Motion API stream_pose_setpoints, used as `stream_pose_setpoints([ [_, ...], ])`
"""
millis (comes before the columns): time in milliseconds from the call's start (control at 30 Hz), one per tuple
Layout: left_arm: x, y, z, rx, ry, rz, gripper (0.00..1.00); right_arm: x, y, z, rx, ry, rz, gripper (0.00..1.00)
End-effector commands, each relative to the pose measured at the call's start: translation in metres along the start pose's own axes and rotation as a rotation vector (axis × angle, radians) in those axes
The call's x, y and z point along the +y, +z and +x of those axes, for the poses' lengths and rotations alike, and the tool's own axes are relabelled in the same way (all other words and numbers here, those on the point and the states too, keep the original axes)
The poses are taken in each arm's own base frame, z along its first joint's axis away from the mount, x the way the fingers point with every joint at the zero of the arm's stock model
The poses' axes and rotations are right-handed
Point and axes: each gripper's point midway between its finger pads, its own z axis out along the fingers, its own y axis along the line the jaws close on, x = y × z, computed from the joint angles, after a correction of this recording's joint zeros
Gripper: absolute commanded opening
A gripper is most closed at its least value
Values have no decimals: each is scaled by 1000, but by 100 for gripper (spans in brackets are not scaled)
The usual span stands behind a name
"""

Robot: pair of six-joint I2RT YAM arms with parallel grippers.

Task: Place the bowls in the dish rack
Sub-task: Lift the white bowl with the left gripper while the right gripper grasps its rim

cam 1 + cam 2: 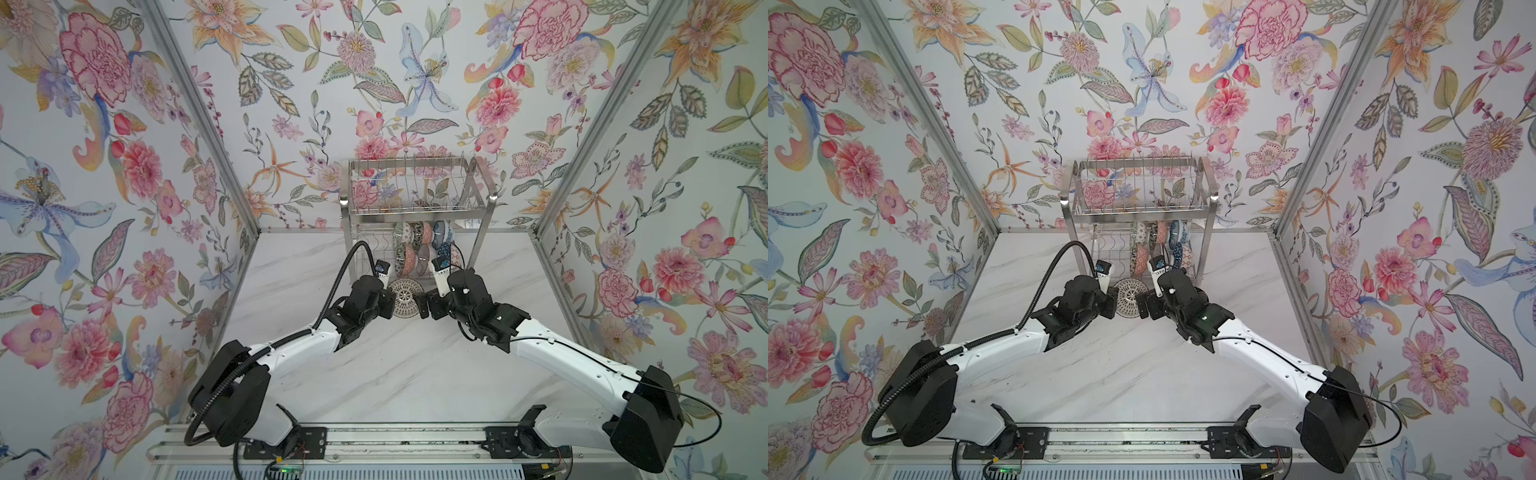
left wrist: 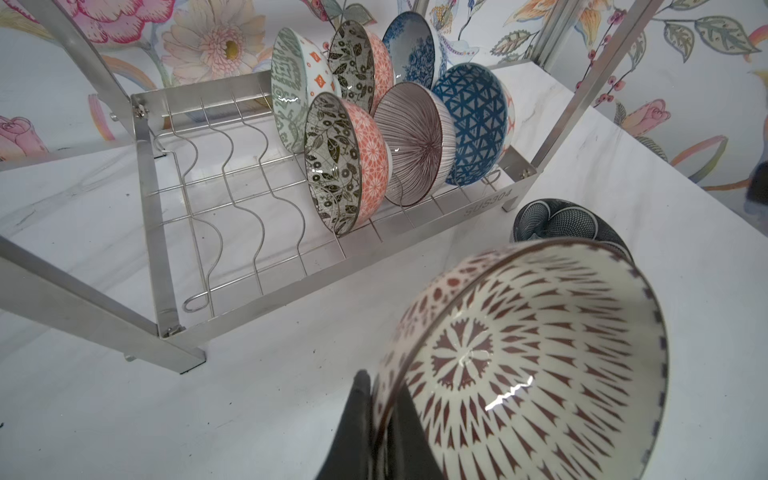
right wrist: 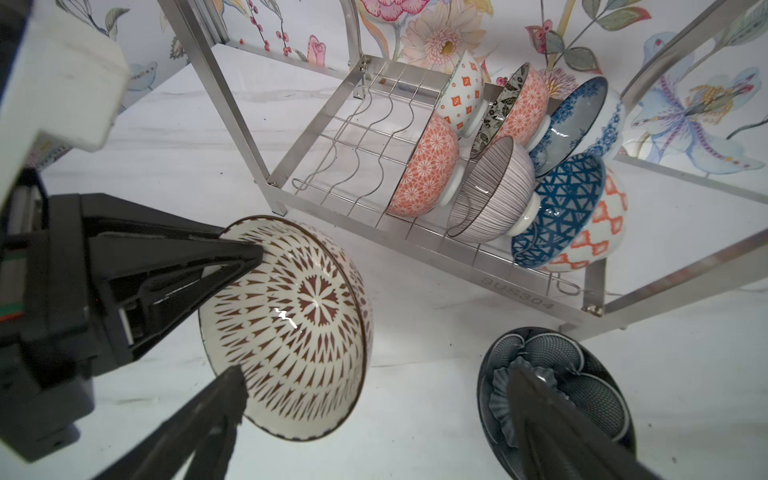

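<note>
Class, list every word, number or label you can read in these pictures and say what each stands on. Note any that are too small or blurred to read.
"SUS304": stamped on the lower shelf's front rail of the shiny steel wire dish rack, in both wrist views.
Too small to read: blue stickers on the white wrist camera housings, in both top views.
The patterned ceramic bowls carry no writing.

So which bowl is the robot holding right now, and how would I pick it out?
Find the steel dish rack at the back of the marble table. Just in front of it, the left gripper pinches the rim of a bowl. It alone is white with brown darts radiating from a central flower.
</note>
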Motion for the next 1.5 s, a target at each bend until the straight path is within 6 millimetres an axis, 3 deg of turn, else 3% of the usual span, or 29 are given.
stream_pose_setpoints([
  [0, 0, -15, -53, -178, -65, 11, 0, 12, 8, -9, -28, 116, -49, 99],
  [100, 0, -18, -58, -193, -72, 14, 0, 9, 17, -3, -14, 162, -27, 99],
  [500, -1, -34, -69, -252, -92, 36, 0, 20, 50, 11, 18, 254, -64, 70],
  [600, -1, -34, -68, -253, -90, 37, 0, 21, 53, 8, 12, 257, -66, 53],
  [800, 0, -36, -68, -257, -95, 43, 0, 21, 55, 4, 7, 252, -62, 8],
  [867, 0, -36, -67, -258, -96, 46, 0, 21, 55, 4, 8, 250, -56, 0],
  [1167, 4, -36, -64, -247, -94, 38, 0, 17, 54, -5, -13, 221, -35, 0],
  [1267, 8, -38, -63, -236, -88, 28, 27, 16, 56, -6, -15, 209, -26, 0],
  [1433, 19, -45, -63, -207, -51, -15, 98, 14, 59, -11, -23, 177, -6, 0],
  [1467, 22, -48, -63, -191, -40, -26, 99, 14, 59, -13, -25, 169, -1, 0],
])
